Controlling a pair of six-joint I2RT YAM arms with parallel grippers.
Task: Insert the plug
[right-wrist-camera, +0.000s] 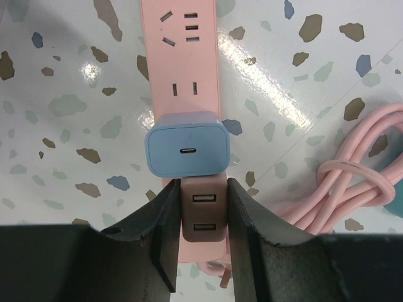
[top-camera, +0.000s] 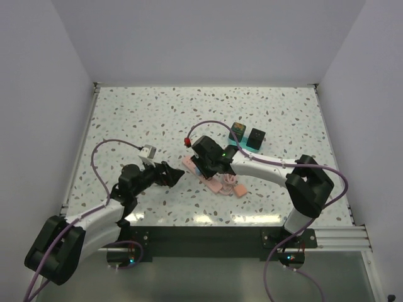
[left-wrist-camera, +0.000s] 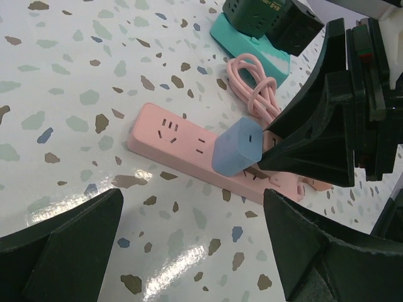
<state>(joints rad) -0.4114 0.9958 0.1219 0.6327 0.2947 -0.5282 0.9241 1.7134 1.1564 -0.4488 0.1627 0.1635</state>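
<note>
- Pale bluish-white plug (right-wrist-camera: 187, 151) stands on the pink power strip (right-wrist-camera: 178, 56), towards the cable end. Can't tell if it is pushed fully home.
- One small slot port shows on the plug's top face.
- Right hand (right-wrist-camera: 203, 189): fingers slightly parted with a narrow gap and a small pink adapter pinched between them. The tips are just behind the plug, above the strip's cable end.
- Left hand (left-wrist-camera: 194, 207): fingers spread wide and empty, low over the speckled surface (top-camera: 189, 113), near the strip's free end but apart from it.
- Two socket groups on the strip are uncovered on the side away from the right hand.
- Coiled pink cable (right-wrist-camera: 359, 163) lies beside the strip on the surface.
- Teal strip (left-wrist-camera: 252, 47) sits past the cable and carries dark cube adapters (top-camera: 255, 138).
</note>
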